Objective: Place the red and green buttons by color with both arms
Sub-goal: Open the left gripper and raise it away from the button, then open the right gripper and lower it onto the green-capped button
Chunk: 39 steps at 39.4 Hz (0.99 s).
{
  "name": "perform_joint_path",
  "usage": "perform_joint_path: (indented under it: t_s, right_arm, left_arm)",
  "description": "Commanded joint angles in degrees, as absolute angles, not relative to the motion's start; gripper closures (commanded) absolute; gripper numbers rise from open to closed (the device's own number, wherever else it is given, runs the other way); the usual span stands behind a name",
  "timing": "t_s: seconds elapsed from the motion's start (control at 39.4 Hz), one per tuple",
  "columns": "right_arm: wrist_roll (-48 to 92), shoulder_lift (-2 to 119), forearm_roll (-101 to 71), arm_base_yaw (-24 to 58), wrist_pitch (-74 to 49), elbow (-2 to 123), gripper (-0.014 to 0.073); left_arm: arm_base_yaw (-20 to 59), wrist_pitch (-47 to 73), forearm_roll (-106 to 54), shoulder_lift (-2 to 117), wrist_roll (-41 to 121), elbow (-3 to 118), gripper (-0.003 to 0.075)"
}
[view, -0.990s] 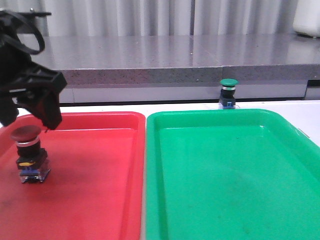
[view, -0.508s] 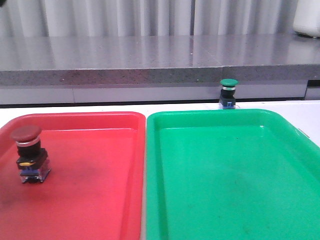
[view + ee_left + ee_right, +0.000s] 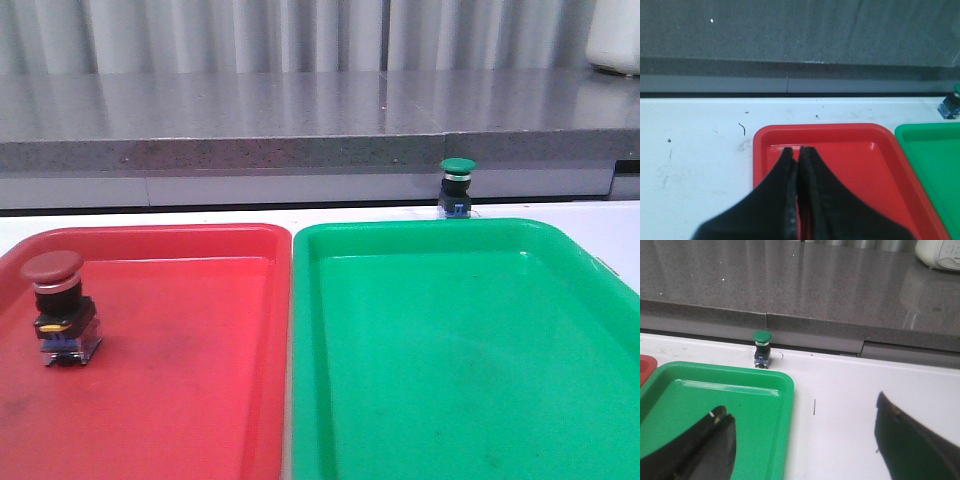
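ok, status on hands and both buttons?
Left hand shut, empty, over the red tray. Right hand open, empty. Red button in the red tray; green button on the table beyond the green tray. Nothing blocking it.

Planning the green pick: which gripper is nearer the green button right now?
Right, likely. The right gripper, open, faces the green button past the green tray corner. The left gripper, shut, sits over the red tray, button far off sideways.

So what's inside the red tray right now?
Only the red button, standing upright near the left side of the red tray. The left gripper covers part of the tray floor in its wrist view.
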<state>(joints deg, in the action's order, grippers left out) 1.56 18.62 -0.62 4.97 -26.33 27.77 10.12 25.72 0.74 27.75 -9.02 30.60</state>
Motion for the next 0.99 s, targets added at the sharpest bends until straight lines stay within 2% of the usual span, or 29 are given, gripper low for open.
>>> perform_joint_path:
  t_s: [0.0,0.18,0.33,0.66,0.96]
  right_arm:
    - [1.7,19.5,-0.5,4.7,-22.2,29.8,0.0006]
    - [1.7,19.5,-0.5,4.7,-22.2,29.8,0.0006]
    - [1.7,19.5,-0.5,4.7,-22.2,29.8,0.0006]
    - [1.7,19.5,-0.5,4.7,-21.5,29.8,0.0006]
    - [1.7,21.5,-0.5,4.7,-13.7,30.1,0.0006]
  left_arm:
    - [10.1,21.1,1.3,20.3,-9.6,29.1,0.074]
    - [10.1,21.3,1.4,7.7,-9.6,25.4,0.074]
    - [10.1,21.3,1.4,2.5,-9.6,24.4,0.074]
    - [10.1,21.3,1.4,2.2,-9.6,24.4,0.074]
    - [10.1,21.3,1.4,2.2,-9.6,24.4,0.074]
